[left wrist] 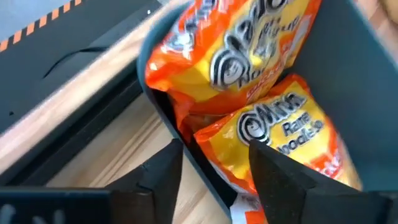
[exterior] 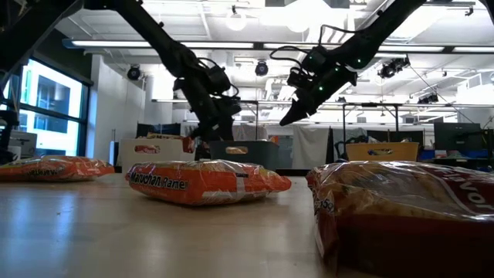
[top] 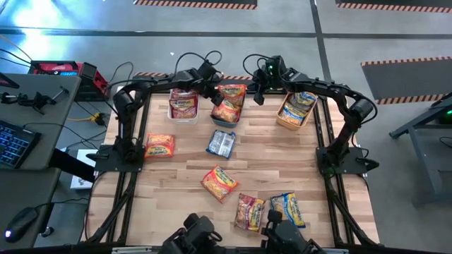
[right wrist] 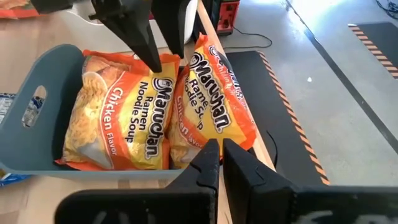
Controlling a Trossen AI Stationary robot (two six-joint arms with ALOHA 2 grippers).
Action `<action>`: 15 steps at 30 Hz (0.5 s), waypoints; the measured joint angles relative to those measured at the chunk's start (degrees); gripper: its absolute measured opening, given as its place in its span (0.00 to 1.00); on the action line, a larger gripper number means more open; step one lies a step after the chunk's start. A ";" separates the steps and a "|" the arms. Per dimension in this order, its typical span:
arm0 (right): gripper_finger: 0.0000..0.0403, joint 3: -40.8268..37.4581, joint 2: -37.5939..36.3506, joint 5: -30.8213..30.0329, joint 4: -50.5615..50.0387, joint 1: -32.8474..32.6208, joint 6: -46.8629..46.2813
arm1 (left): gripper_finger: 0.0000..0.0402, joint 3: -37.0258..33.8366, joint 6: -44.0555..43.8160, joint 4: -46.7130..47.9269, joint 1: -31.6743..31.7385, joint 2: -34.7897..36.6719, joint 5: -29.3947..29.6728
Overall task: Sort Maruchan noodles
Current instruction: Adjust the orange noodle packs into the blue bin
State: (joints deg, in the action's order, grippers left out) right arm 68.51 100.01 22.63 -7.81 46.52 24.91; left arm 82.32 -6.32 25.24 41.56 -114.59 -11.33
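- Two orange noodle packets lie in the teal bin at the table's far edge, middle; long axes run roughly left-to-right, one packet leaning over the bin's wall.
- Left gripper hangs just above those packets, arm reaching in from the far left corner; fingers spread, holding nothing.
- Right gripper hovers just beside the bin, tilted down, fingers pressed together, empty.
- Other packets: white bin, orange bin, loose on the table.
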 joint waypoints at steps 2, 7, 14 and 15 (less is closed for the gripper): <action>0.00 0.00 0.00 0.00 0.00 0.00 0.00 | 0.38 -0.01 0.52 0.38 -0.07 -0.70 0.03; 0.00 0.00 0.00 -0.15 0.00 0.00 0.00 | 0.24 0.00 3.26 0.15 -0.02 -1.07 0.11; 0.00 0.00 0.00 -0.16 0.00 0.00 0.00 | 0.02 0.00 7.49 0.07 -0.04 -0.78 1.63; 0.00 0.00 0.00 -0.17 0.00 0.00 0.00 | 0.02 0.00 8.55 0.09 -0.04 -0.78 1.64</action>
State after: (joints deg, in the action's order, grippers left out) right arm 68.51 100.01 22.47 -7.81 46.52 24.91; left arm 82.32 2.22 25.33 41.52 -115.37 -9.69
